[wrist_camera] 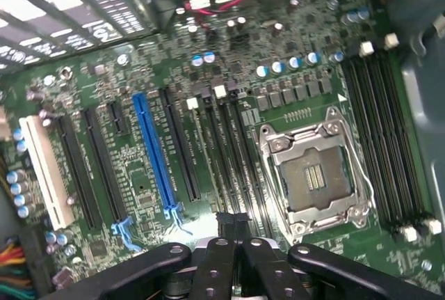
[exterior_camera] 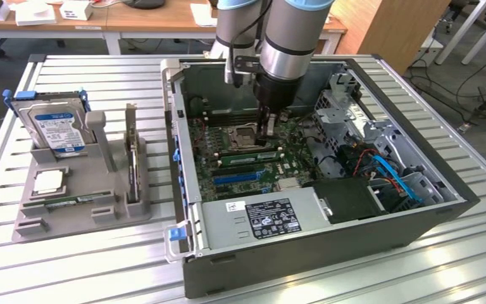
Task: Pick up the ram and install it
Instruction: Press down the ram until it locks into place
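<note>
My gripper (exterior_camera: 267,140) reaches down into the open computer case (exterior_camera: 311,253), its fingers shut. The tips are at the memory slots beside the CPU socket (exterior_camera: 245,134). The ram (exterior_camera: 240,154), a narrow green stick, lies along those slots, and the fingertips are near one end of it. They do not clamp it, but I cannot tell whether they press on it. In the wrist view the shut gripper (wrist_camera: 233,225) is over the long dark slots (wrist_camera: 226,154) next to the CPU socket (wrist_camera: 316,175).
A grey holder (exterior_camera: 83,190) at the exterior view's left carries a hard drive (exterior_camera: 57,130), an upright card (exterior_camera: 131,152) and a second green memory stick (exterior_camera: 74,201). Inside the case are the power supply (exterior_camera: 260,218), blue cables (exterior_camera: 395,177) and drive cages (exterior_camera: 344,107).
</note>
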